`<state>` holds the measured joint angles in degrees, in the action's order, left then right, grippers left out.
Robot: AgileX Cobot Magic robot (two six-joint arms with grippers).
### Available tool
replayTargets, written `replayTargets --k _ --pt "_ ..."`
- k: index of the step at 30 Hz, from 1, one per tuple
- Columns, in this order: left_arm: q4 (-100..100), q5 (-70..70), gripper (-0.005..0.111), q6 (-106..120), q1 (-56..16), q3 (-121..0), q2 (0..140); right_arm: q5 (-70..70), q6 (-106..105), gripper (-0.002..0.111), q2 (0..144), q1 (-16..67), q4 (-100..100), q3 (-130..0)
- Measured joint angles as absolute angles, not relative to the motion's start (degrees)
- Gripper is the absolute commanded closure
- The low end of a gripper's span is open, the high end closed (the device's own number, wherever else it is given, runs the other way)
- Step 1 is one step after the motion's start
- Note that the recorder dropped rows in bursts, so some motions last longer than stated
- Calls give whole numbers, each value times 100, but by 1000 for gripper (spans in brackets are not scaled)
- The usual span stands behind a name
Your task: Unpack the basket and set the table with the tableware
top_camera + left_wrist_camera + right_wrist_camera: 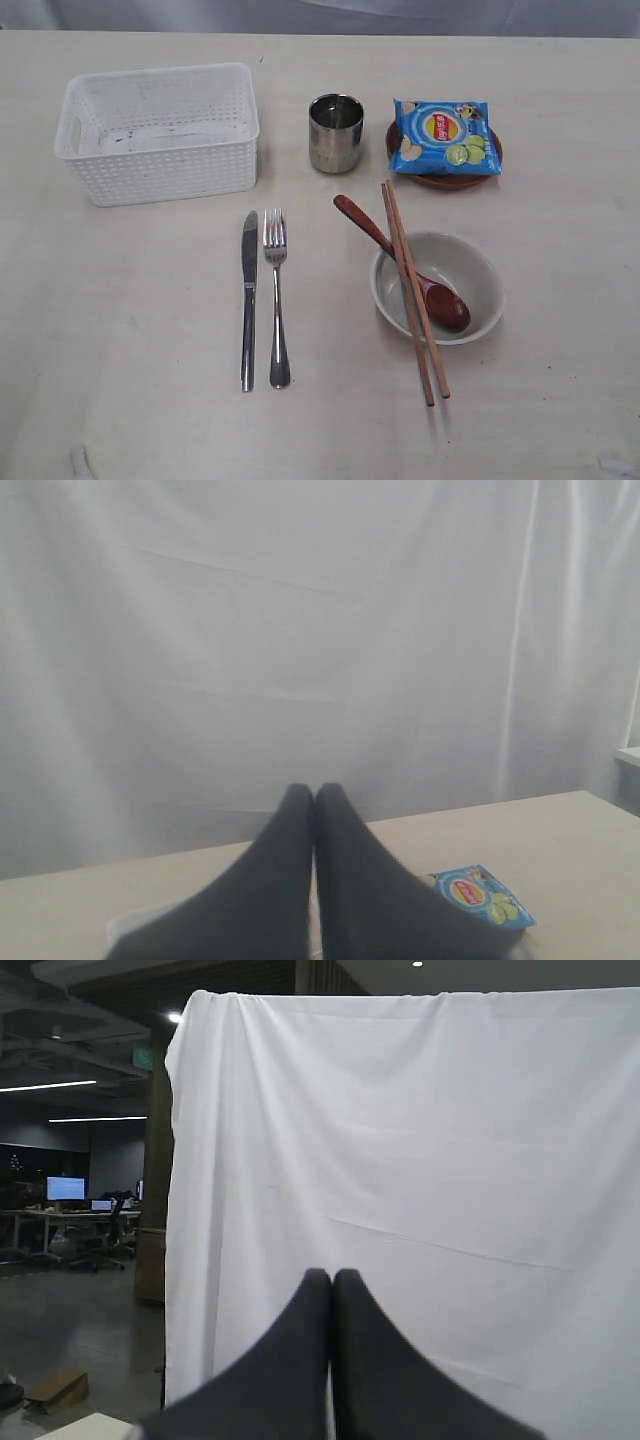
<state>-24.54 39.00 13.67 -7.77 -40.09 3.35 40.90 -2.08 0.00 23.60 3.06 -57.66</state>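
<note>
The white lattice basket [160,132] stands empty at the back left of the table [120,320]. A steel knife [248,298] and fork [276,296] lie side by side in the middle. At the right, the cream bowl [470,272] holds the reddish-brown spoon [400,262], with chopsticks [412,292] laid across it. The ribbed steel cup [335,133] stands behind, beside the reddish-brown plate [440,180]. My left gripper [314,792] is shut, empty, raised off the table. My right gripper [332,1276] is shut too, pointing at a white curtain. Neither arm shows in the exterior view.
A blue chip bag [443,136] lies on the plate, and the chip bag [484,898] also shows past the left fingers. A white curtain [420,1160] hangs behind the table. Bare tabletop lies along the front and left.
</note>
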Motion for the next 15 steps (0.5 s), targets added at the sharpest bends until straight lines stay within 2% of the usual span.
replayTargets --k 15 --pt "-2454 3900 106 1367 -777 -4009 335 4090 -254 109 0 2360 306 -5766"
